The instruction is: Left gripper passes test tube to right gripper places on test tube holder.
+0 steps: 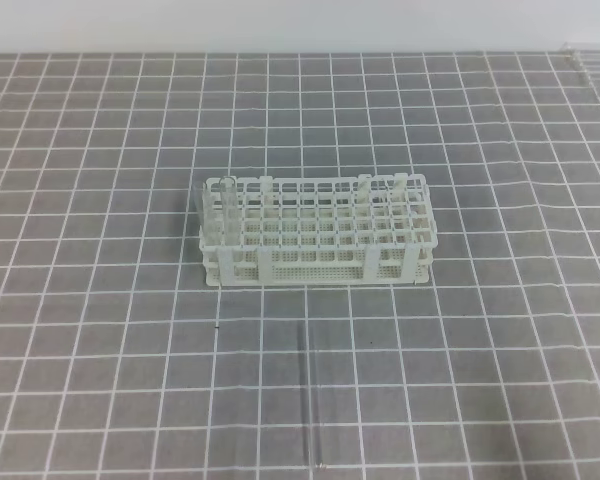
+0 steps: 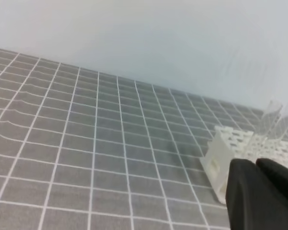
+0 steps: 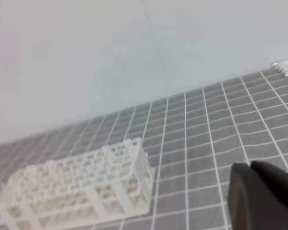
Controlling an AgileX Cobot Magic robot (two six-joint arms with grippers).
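The tube (image 1: 311, 400) is lying flat on the counter (image 1: 500, 330), at 6 o'clock from the holder (image 1: 318, 241), near it but not touching, its length running toward 6 o'clock with its rounded end nearest the lower edge of the high view. The holder is sitting at the centre of the counter; clear tubes are already standing in its 9 o'clock end. More glassware is lying at the counter's 1 o'clock corner.

Neither arm is showing in the high view. The left gripper (image 2: 259, 191) is showing in its own wrist view with fingers pressed together and holding nothing; the right gripper (image 3: 259, 196) is likewise closed and empty.

The step in hand appears to be the left-side pickup, not yet begun. To do it well:

1. Spread the left fingers before descending.
2. Align the fingers across the tube's axis, not along it.
3. Grasp near one end, leaving free length for the right gripper.
4. Close gently; glass on a flat mat is likely to roll or slip.
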